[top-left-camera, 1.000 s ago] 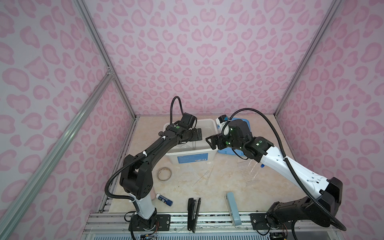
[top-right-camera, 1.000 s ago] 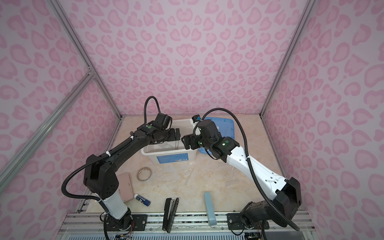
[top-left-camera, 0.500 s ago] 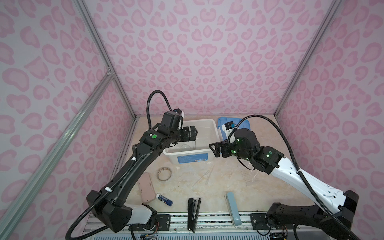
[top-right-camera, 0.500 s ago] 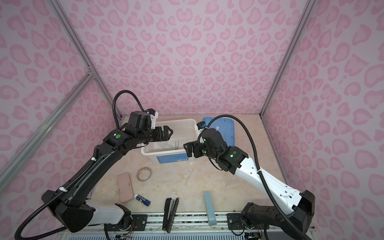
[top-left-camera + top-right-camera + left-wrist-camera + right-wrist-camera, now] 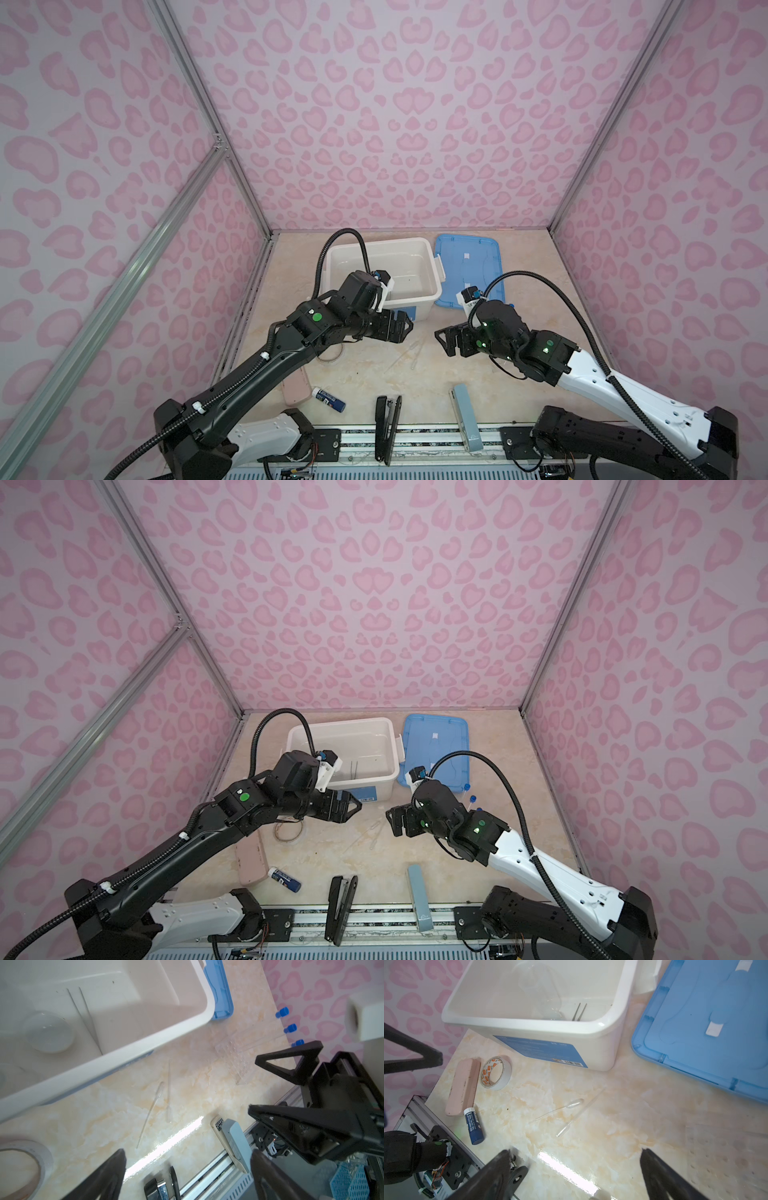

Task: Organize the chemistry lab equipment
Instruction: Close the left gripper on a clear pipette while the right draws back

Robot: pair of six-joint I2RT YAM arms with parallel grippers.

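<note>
Inside white bin (image 5: 135,1043): tweezers (image 5: 87,1016), perhaps clear dish (image 5: 49,1032)

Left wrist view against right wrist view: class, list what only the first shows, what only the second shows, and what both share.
Only the left wrist view: the three blue-capped tubes. Only the right wrist view: the blue glue stick. Both: the white bin holding tweezers, the two droppers lying on the table, the tape roll and the blue lid.
</note>
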